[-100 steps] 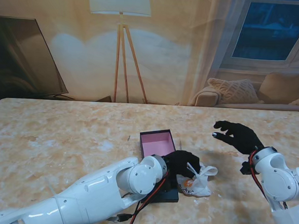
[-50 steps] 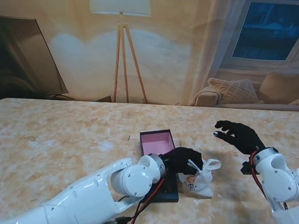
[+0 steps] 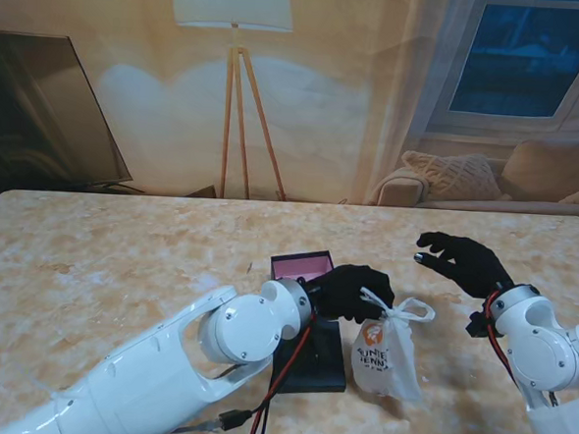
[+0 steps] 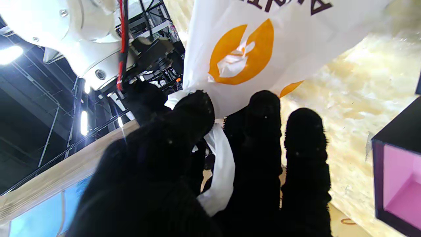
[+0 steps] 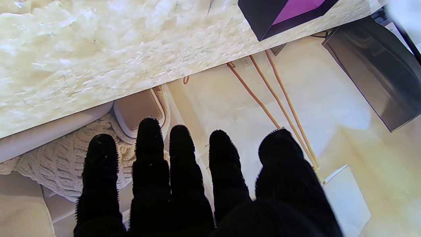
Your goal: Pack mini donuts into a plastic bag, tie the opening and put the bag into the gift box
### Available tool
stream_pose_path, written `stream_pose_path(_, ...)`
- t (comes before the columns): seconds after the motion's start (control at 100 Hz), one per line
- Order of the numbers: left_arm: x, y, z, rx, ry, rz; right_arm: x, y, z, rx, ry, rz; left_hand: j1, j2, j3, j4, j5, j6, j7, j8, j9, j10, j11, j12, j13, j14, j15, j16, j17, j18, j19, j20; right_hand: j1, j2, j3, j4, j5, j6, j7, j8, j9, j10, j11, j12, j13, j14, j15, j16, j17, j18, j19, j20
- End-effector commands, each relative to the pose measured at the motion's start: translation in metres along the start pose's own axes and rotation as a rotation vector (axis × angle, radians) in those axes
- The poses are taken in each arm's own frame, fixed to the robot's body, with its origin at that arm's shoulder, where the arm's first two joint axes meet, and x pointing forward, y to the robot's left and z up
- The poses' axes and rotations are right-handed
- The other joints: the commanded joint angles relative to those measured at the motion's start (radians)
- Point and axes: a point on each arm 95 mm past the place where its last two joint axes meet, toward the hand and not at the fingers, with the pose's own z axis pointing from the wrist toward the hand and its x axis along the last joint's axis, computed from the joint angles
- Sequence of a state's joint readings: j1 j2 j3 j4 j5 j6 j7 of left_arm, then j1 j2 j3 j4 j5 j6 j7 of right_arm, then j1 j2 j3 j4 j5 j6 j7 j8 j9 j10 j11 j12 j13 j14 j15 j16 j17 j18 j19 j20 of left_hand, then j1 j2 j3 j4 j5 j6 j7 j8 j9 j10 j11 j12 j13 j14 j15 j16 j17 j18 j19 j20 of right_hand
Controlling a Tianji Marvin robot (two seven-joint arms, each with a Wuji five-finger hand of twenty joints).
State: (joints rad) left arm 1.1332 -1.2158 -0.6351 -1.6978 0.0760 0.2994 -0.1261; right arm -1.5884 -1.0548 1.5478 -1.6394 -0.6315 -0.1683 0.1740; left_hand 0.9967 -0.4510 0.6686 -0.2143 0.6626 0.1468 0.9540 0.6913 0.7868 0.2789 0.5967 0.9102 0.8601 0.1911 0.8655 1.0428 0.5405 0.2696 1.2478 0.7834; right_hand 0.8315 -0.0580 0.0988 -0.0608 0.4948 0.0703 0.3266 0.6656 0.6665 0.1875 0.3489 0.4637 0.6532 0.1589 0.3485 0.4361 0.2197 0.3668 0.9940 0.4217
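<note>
My left hand (image 3: 352, 290) pinches the tied plastic bag (image 3: 387, 356) by its knot at frame centre, hanging upright just right of the gift box (image 3: 301, 267); right hand (image 3: 461, 263) spread, empty.

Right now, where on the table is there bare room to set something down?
Bare marble spreads left of the gift box and beyond it toward the far edge of the table. It is crowded around the box, its lid, the bag and the left hand.
</note>
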Motion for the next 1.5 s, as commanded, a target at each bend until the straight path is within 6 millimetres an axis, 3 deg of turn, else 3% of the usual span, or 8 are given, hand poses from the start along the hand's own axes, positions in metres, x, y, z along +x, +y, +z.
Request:
stream_pose_path(0.0,0.013,-0.008,-0.003,0.005,0.042,0.019,0.003,-0.005,0.0,0.014,0.0,0.011,0.037,0.032,-0.035,0.038,-0.011,-0.003,0.04,0.039,0.002,0.007,0.019,0.017,0.027,-0.011,0.006,-0.004,0.007,0.01,0.002,-0.008,0.031,0.036,-0.019,0.023,0.005,0.009,-0.002,0.011,0.019,0.003,0.004,0.009,0.019,-0.002,0.01,0.022,0.0,-0.005,0.016,-0.011)
stream_pose_path(0.21,0.024,-0.031,-0.014,0.037,0.072,0.053,0.003,-0.005,0.001,0.015,-0.001,0.016,0.039,0.038,-0.042,0.04,-0.022,0.005,0.047,0.062,-0.003,0.01,0.026,0.028,0.024,-0.013,0.01,-0.001,0.004,0.012,0.0,-0.006,0.034,0.037,-0.024,0.024,0.008,0.009,-0.002,0.012,0.019,0.002,0.005,0.009,0.019,-0.002,0.011,0.022,0.0,-0.005,0.016,-0.011)
stream_pose_path(0.52,0.033,-0.094,-0.026,0.154,0.066,0.189,0.005,-0.003,0.003,0.022,0.012,0.021,0.04,0.043,-0.049,0.041,-0.026,0.007,0.047,0.072,-0.006,0.009,0.026,0.033,0.019,-0.015,0.01,0.0,-0.002,0.011,-0.004,-0.004,0.038,0.038,-0.03,0.023,0.015,0.006,0.002,0.014,0.022,0.001,0.004,0.009,0.02,0.0,0.011,0.022,0.0,-0.005,0.016,-0.011)
stream_pose_path(0.86,0.012,-0.152,-0.02,0.292,-0.045,0.286,0.01,-0.005,0.011,0.048,0.018,0.041,0.046,0.047,-0.06,0.044,-0.027,0.005,0.04,0.08,-0.01,0.006,0.023,0.038,0.013,-0.014,0.009,0.0,-0.009,0.01,-0.006,-0.001,0.042,0.04,-0.036,0.024,0.014,0.005,0.002,0.014,0.022,0.001,0.004,0.009,0.02,-0.002,0.01,0.022,0.002,-0.005,0.018,-0.012)
stream_pose_path(1.11,-0.016,-0.165,-0.008,0.334,-0.116,0.29,0.012,-0.013,0.018,0.072,0.015,0.067,0.05,0.053,-0.07,0.045,-0.036,0.005,0.041,0.094,-0.015,0.003,0.022,0.045,0.003,-0.011,0.009,0.003,-0.022,0.008,-0.008,0.003,0.046,0.042,-0.04,0.024,0.013,0.005,0.002,0.014,0.021,0.001,0.004,0.009,0.02,-0.002,0.011,0.022,0.001,-0.006,0.016,-0.012)
stream_pose_path(1.49,-0.049,-0.154,-0.003,0.32,-0.163,0.276,0.015,-0.04,0.03,0.103,0.005,0.142,0.057,0.059,-0.08,0.047,-0.041,0.003,0.04,0.102,-0.022,0.001,0.018,0.051,-0.009,-0.006,0.007,0.005,-0.038,0.005,-0.013,0.009,0.052,0.043,-0.046,0.024,0.018,0.005,0.004,0.014,0.025,0.0,0.006,0.009,0.022,-0.004,0.01,0.021,0.003,-0.009,0.014,-0.015)
